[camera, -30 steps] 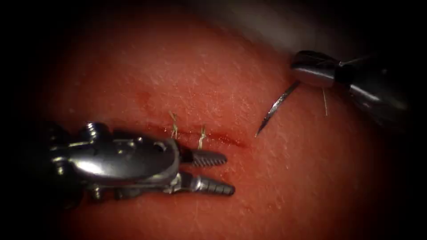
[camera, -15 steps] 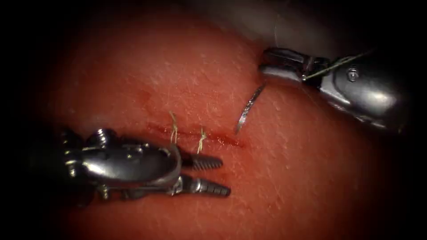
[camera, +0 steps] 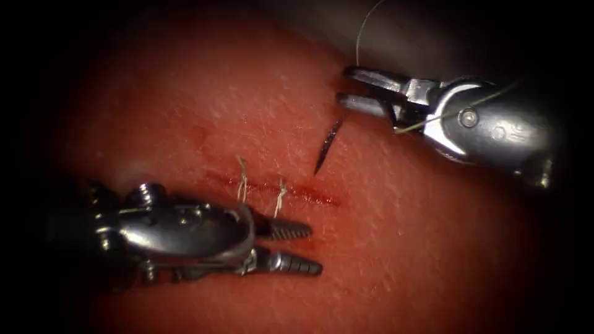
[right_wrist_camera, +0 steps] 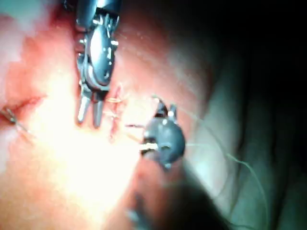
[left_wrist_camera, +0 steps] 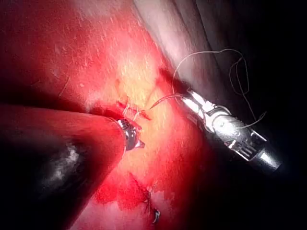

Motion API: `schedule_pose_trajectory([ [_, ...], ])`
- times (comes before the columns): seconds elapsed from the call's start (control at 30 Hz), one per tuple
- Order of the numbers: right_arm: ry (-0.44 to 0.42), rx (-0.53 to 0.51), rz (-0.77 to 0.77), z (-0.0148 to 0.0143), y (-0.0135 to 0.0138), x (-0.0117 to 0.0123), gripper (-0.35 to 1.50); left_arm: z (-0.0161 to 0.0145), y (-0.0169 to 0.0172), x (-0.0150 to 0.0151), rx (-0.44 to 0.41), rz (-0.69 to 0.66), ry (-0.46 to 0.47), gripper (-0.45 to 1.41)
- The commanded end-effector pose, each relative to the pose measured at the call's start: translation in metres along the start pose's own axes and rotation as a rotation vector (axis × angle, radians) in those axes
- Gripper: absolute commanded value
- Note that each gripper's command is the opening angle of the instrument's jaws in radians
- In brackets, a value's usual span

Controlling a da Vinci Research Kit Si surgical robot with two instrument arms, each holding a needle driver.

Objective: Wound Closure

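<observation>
The cut [camera: 309,194] runs across the red tissue [camera: 260,105], with two thread stitches [camera: 241,180] on its left part. My right tool [camera: 343,86] comes in from the upper right, shut on the needle [camera: 327,147] near its tail end. The needle hangs down with its tip just above the cut's right end, on the far side; I cannot tell whether it touches the tissue. Thread [camera: 362,28] rises from the right tool. My left tool [camera: 314,248] lies just below the cut, open and holding nothing. The left wrist view shows the needle [left_wrist_camera: 165,99] curving from the right tool [left_wrist_camera: 192,99] toward the stitches.
Loose thread [left_wrist_camera: 235,72] loops in the dark behind the right tool. A second stitched cut [left_wrist_camera: 151,206] with cut thread ends lies farther off on the tissue. Pale tissue edge [camera: 396,37] borders the far side.
The right tool has moved left and turned at its wrist, carrying the needle from right of the cut to above its right end. The left tool has barely shifted.
</observation>
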Motion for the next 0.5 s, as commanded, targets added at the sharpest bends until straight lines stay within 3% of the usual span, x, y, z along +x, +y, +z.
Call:
schedule_pose_trajectory([
  [0.03,0.003,-0.001,-0.005,0.0009,0.0000,-0.0002,-0.35,0.0007,0.0001,-0.0002,-0.001,0.000,0.000,0.28],
  [0.5,-0.014,0.013,-0.090,0.0012,-0.0008,-0.0011,-0.35,0.0006,0.0000,-0.0004,-0.003,0.001,-0.001,0.27],
])
